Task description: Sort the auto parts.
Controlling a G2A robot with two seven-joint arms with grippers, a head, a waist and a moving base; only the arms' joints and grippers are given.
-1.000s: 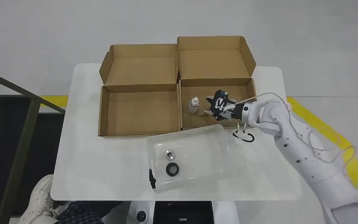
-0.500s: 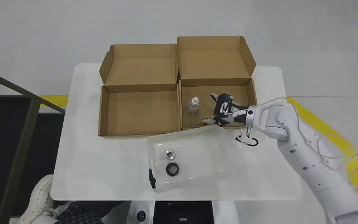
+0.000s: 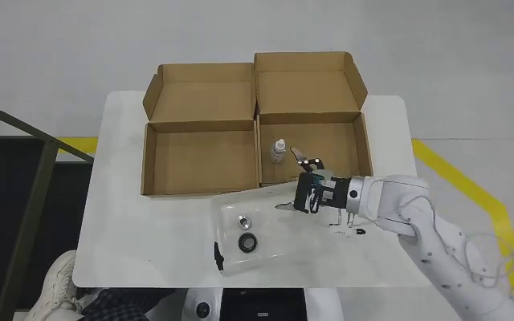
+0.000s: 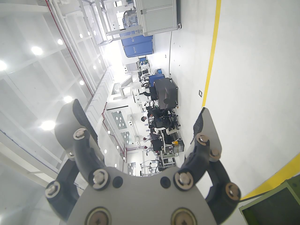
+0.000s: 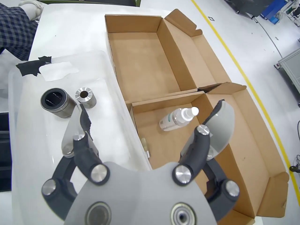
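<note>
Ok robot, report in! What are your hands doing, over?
Left hand open, empty. Right hand open, above the clear tray edge. Bottle stands in the box; two metal parts wait in tray. Nothing blocking.

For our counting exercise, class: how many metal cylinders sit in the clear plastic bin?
2. The larger bearing with a dark bore stands in the clear bin; the smaller silver bushing stands just beside it, nearer the cardboard boxes. None appears hidden.

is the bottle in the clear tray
No, the bottle stands in a cardboard box beside the tray.
</note>
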